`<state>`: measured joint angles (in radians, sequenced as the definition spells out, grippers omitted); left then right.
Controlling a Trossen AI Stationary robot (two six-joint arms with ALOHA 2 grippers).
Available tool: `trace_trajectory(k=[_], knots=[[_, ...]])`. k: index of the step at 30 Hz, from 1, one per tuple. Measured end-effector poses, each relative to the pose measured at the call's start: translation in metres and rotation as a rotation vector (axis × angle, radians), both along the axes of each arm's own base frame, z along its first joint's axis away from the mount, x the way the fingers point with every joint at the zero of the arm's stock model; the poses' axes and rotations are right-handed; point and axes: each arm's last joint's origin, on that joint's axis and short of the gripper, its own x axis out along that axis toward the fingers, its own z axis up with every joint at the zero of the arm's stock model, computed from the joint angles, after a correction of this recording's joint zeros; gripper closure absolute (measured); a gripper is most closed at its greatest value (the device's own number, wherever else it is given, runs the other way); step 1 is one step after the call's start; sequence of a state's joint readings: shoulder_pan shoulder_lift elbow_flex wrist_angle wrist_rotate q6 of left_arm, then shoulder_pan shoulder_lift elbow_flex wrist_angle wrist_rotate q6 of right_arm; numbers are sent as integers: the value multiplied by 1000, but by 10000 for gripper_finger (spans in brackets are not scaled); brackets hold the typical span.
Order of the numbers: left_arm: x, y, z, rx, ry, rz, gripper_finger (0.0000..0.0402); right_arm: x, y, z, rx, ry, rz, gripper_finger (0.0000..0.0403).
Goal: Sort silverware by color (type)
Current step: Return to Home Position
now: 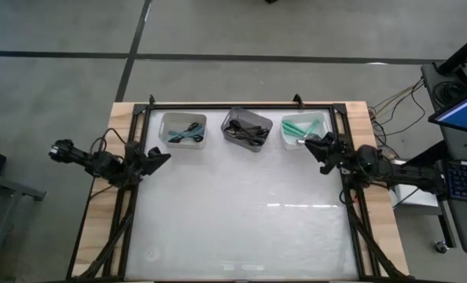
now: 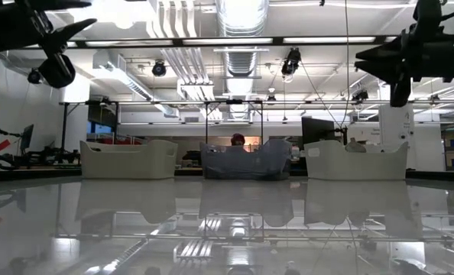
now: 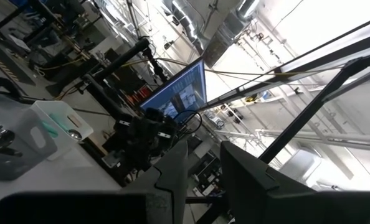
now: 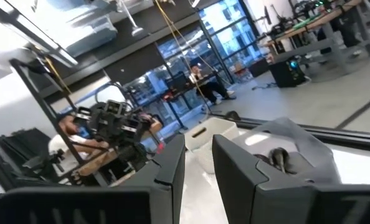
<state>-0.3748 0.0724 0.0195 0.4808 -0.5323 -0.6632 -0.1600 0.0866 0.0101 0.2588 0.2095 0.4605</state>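
**Both arms parked at the table sides, spoons all in the bins**

Room to move: the white table (image 1: 241,228) has a black frame (image 1: 241,105) round its edge. A broad bare stretch of tabletop runs from the row of bins to the near edge, and between the two arms.

The left gripper (image 1: 163,156) sits at the left rail, just short of the bin row, pointing inward. The right gripper (image 1: 312,143) sits at the right rail, just beside the right bin. In the low view both hang high, well above the tabletop.

Hands: on the left gripper (image 3: 203,146) the fingers stand a little apart and grasp nothing. The right gripper (image 4: 199,140) is the same, with a narrow gap and nothing in it.

Bins (three in a row along the far edge, spaced apart, upright):
- left bin (image 1: 167,119), pale: teal and dark spoons (image 1: 188,134) lying crossed.
- middle bin (image 1: 232,118), grey: black spoons (image 1: 248,134), a glossy tangled heap. I can't count them.
- right bin (image 1: 321,118), pale: green-handled spoons (image 1: 298,126), with handles lying at differing angles. One shiny bowl shows in the left wrist view.

From table height only the bin walls show (contents are hidden).
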Motion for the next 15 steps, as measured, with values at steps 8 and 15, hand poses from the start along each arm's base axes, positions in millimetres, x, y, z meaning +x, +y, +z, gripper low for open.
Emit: trace_trajectory(k=[8, 15], knots=[[2, -1, -2, 9, 23, 0, 323, 2, -5, -3, 6, 34, -44, 330], [4, -2, -3, 17, 42, 0, 323, 1, -5, -3, 6, 34, -50, 330]])
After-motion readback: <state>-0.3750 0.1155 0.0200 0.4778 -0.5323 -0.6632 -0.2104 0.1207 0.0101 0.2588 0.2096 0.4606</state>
